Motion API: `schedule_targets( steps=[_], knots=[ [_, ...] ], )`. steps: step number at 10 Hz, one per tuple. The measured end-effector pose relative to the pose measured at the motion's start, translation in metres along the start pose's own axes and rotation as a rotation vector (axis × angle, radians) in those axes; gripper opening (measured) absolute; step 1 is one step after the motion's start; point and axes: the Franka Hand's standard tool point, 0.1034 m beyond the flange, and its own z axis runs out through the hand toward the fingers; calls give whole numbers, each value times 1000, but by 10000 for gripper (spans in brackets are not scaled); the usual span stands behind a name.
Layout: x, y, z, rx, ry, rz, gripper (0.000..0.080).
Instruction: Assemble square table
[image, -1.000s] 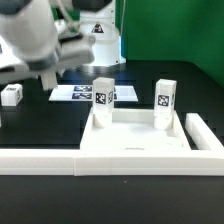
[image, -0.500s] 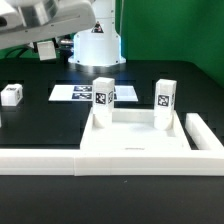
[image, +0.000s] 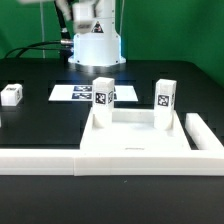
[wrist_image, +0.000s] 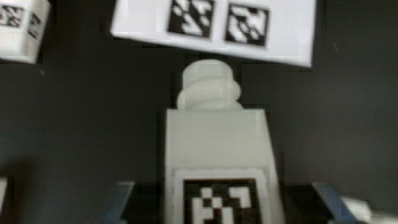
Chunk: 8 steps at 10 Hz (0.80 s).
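The white square tabletop (image: 135, 140) lies at the front, with two tagged white legs standing upright in its far corners, one on the exterior view's left (image: 103, 100) and one on its right (image: 166, 103). A third loose leg (image: 12, 94) lies at the far left and also shows in the wrist view (wrist_image: 18, 30). My gripper (wrist_image: 222, 200) is shut on a fourth leg (wrist_image: 217, 130), whose tag sits between the fingers (wrist_image: 134, 200) and whose threaded tip points away. The gripper is raised to the top edge of the exterior view.
The marker board (image: 80, 95) lies behind the tabletop; it also shows in the wrist view (wrist_image: 214, 25). The long white L-shaped rail (image: 40, 160) runs along the front and up the exterior view's right side. The robot base (image: 95, 45) stands at the back.
The arm has risen from low over the table's left to the top of the exterior view. The tabletop and the legs on the table have not moved.
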Motion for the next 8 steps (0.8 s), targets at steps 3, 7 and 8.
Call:
schedule_targets(
  steps=[3, 7, 8],
  knots=[
    [3, 1, -6, -33, 214, -8, 287],
    [15, -1, -5, -48, 372, 4, 287],
    [15, -1, -5, -48, 372, 4, 287]
  ],
)
